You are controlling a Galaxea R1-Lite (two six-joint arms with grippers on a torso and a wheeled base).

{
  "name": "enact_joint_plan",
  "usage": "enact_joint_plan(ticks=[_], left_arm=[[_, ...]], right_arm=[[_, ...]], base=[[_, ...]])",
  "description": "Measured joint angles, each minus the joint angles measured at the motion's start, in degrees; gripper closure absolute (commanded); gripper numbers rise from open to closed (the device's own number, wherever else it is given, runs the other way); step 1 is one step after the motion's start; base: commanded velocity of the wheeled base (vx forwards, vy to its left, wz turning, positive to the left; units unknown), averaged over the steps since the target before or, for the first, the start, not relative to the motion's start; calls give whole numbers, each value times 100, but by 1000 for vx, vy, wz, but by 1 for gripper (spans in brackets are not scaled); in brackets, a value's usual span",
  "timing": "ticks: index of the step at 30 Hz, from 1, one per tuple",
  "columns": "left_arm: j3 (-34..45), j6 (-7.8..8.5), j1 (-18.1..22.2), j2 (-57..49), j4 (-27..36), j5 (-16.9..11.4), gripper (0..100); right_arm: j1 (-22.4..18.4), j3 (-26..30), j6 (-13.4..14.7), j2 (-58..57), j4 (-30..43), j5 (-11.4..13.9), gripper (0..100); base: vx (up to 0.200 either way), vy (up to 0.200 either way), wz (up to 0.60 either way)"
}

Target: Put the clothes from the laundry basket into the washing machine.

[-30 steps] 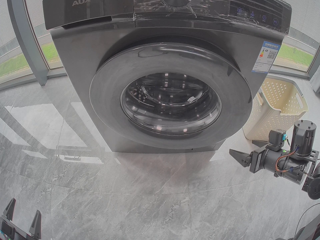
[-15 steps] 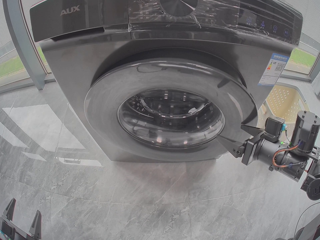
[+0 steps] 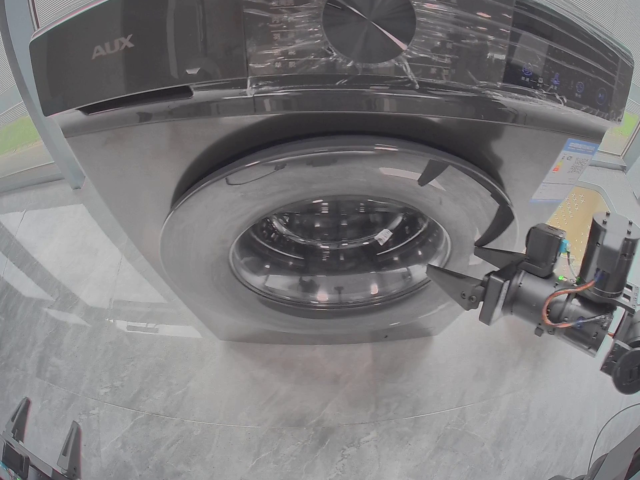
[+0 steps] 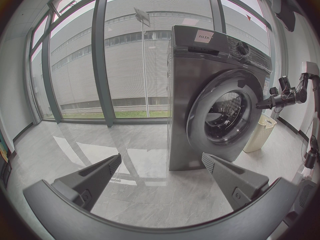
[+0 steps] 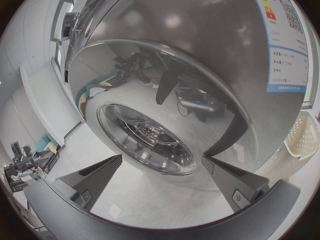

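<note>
The grey washing machine (image 3: 320, 168) stands right in front of me, its round door (image 3: 267, 188) shut over the glass window (image 3: 340, 255). My right gripper (image 3: 453, 261) is open and empty, held level close to the door's right edge, by its own dark reflection. The cream laundry basket (image 3: 581, 211) stands on the floor at the machine's right side, mostly hidden behind my right arm; it is also seen from afar as the basket (image 4: 260, 135). My left gripper (image 3: 45, 423) is open and empty, low and well back from the machine.
Glossy grey tile floor (image 3: 267, 395) spreads in front of the machine. Tall windows with dark frames (image 4: 100, 67) run behind and to the machine's left. A label (image 5: 288, 50) is stuck to the front panel above the basket.
The head camera has come closer to the machine, which looms larger. My right gripper has moved up and left, from beside the basket to the door's right edge. The left gripper has come closer too.
</note>
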Motion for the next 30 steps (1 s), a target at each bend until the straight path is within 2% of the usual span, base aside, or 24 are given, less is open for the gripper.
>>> enact_joint_plan(ticks=[6, 11, 16, 23, 26, 30], left_arm=[[0, 0, 0, 0, 6, 2, 0], [0, -5, 0, 0, 9, 2, 0], [0, -16, 0, 0, 9, 2, 0], [0, -17, 0, 0, 9, 2, 0], [0, -11, 0, 0, 9, 0, 0], [0, -5, 0, 0, 9, 0, 0]], right_arm=[[-38, 61, -13, -16, -74, -12, 0], [37, 424, -77, -91, -268, -68, 0], [299, 1100, -102, -369, -233, -15, 0], [422, 2002, -197, -1591, -129, 0, 0], [232, 2299, -222, -2275, -55, -1, 0], [-399, 2594, -296, -3357, 301, 5, 0]], base=[[0, 0, 0], [0, 0, 0], [0, 0, 0], [0, 0, 0], [0, 0, 0], [0, 0, 0]])
